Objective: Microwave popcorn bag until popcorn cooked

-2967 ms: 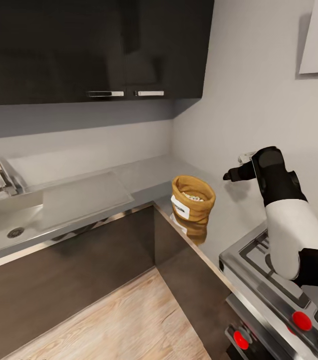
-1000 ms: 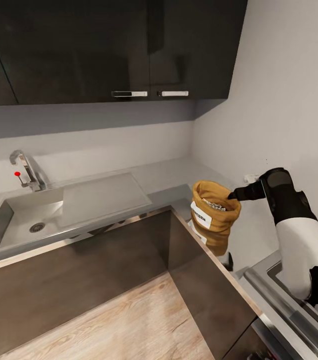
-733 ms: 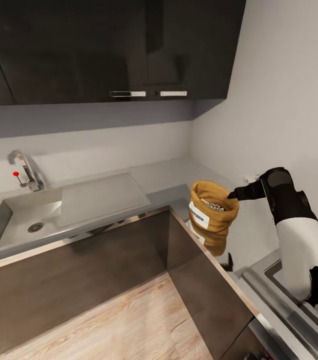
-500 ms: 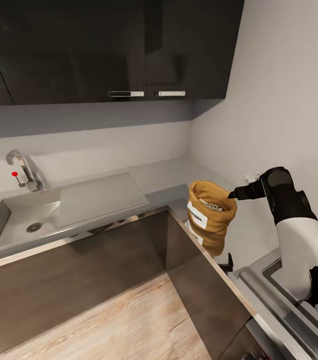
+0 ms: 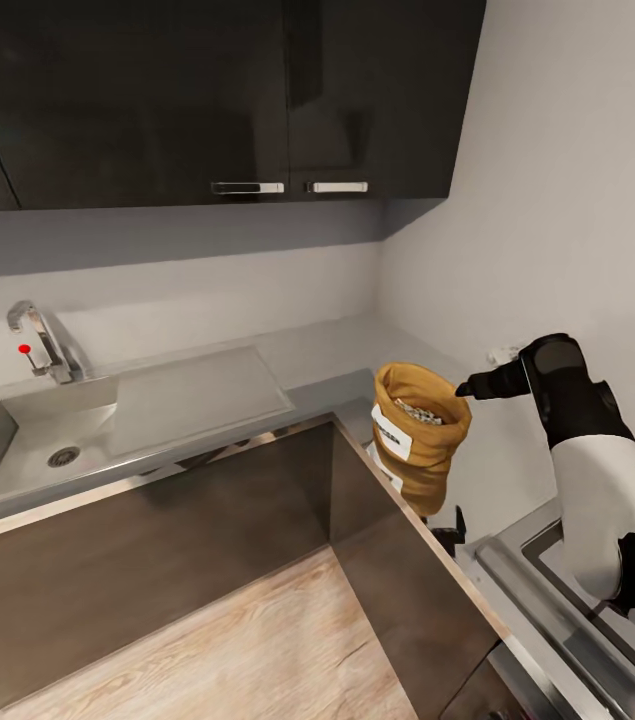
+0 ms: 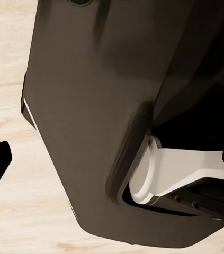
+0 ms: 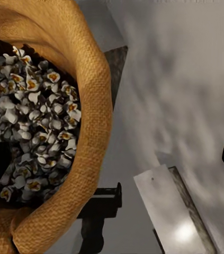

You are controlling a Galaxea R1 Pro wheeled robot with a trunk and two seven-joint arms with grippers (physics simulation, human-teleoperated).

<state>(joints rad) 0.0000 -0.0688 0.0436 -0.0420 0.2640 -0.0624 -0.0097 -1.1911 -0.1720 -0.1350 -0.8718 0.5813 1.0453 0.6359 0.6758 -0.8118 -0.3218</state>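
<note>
Burlap-brown, the popcorn bag point(image 5: 420, 432) is sitting on the countertop point(image 5: 327, 352) corner, the right gripper point(image 5: 464, 389) at its three o'clock rim with jaws spread and nothing grasped, so grasping, microwaving and heating are all remaining.

Looks down from head height into the corner of the countertop point(image 5: 307, 350), sink point(image 5: 37, 440) at left, popcorn bag point(image 5: 419, 425) at right. Peers from the right wrist, very near, into that same popcorn bag point(image 7: 90, 132). Faces wooden floor point(image 6: 6, 211) from the left wrist.
</note>
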